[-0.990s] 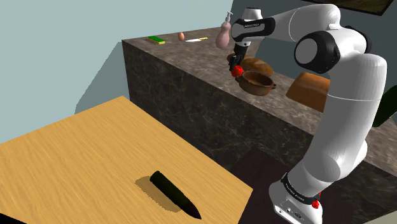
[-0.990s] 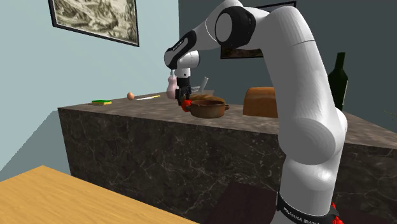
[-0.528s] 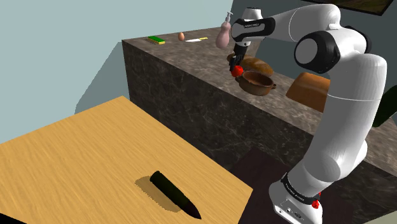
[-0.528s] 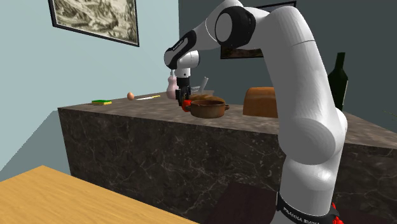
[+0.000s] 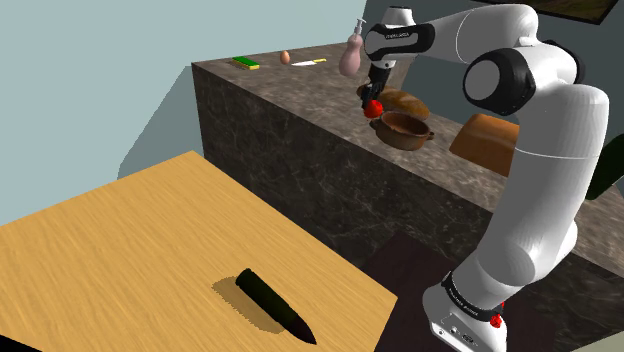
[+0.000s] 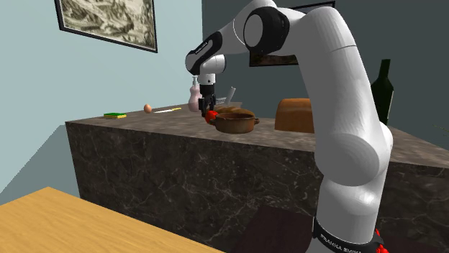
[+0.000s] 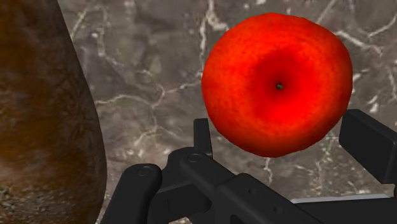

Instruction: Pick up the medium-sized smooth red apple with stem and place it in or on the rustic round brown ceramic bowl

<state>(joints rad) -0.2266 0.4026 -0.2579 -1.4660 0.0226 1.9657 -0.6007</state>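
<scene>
Pinches a smooth red apple [image 7: 277, 83] between the two black fingers [image 7: 369, 143] of the hand [image 7: 284, 130], one pressed to each flank, with the small dark stem pit turned toward the wrist camera. Hangs at the end of a white arm [image 5: 560, 150] stretched over a dark marbled surface [image 5: 310, 95]. Sets the apple, in the shoulder view, at about 10 o'clock of a round brown bowl [image 5: 400, 138], just beside the rim and not inside it; in the second exterior view, at 9 o'clock of that bowl, close to its near handle. Holds the fruit just clear of the stone. Has an orange-brown loaf [image 5: 487, 142] at 3 o'clock of the bowl in the shoulder view, and a pink dispenser bottle [image 5: 351, 55] at 11 o'clock, behind the hand. Lines up an egg [image 5: 285, 57], a knife [image 5: 308, 63] and a green sponge [image 5: 245, 63] near the far end, well apart from the bowl. Has a dark pointed object [image 5: 275, 303] lying on a lower wooden surface [image 5: 120, 240] at 7 o'clock. Adds a dark bottle [image 6: 383, 90] at 3 o'clock of the loaf in the second exterior view, and a framed picture [image 6: 108, 21] on the wall.
</scene>
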